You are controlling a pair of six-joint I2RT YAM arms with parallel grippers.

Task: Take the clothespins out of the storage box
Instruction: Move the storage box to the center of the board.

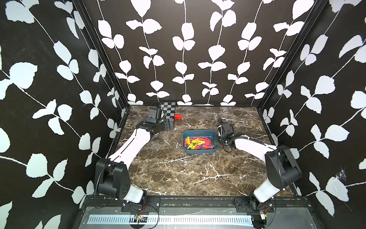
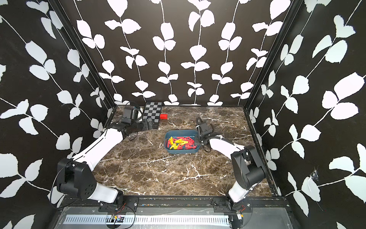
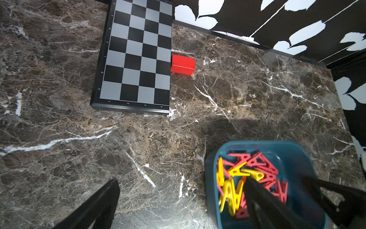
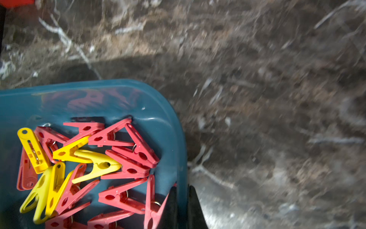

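Right now your right gripper (image 4: pixel 182 188) is pinched narrow on the end wall of the storage box (image 4: pixel 154 111). In the right wrist view one black finger sits inside the box and its partner sits outside, with the teal rim between them. Only the finger ends show there, the box is cut off at the frame's edge, and the marble table (image 4: pixel 277 99) beyond is smeared by blur.

In a top view the right gripper (image 1: pixel 215 141) sits just right of centre, but its fingers are mostly hidden under the wrist and cables. You cannot tell whether the gripped end of the box (image 1: pixel 198 151) is off the table.

The clothespins (image 4: pixel 118 158) all lie heaped inside the box. They are mostly red, with a yellow cluster toward the box's left end in both top views (image 1: pixel 198 142) (image 2: pixel 181 143). One red peg lies just beside the inner finger. They overlap too much for you to count them.

Your left gripper (image 1: pixel 170 124) stands wide open and empty at the upper left of the tabletop, well apart from the box. It hangs by the near edge of the checkered board (image 1: pixel 168 110). In the left wrist view one of its dark fingers (image 3: pixel 263 204) covers part of the pegs. A red block (image 1: pixel 178 116) sits just beside the board's right edge.
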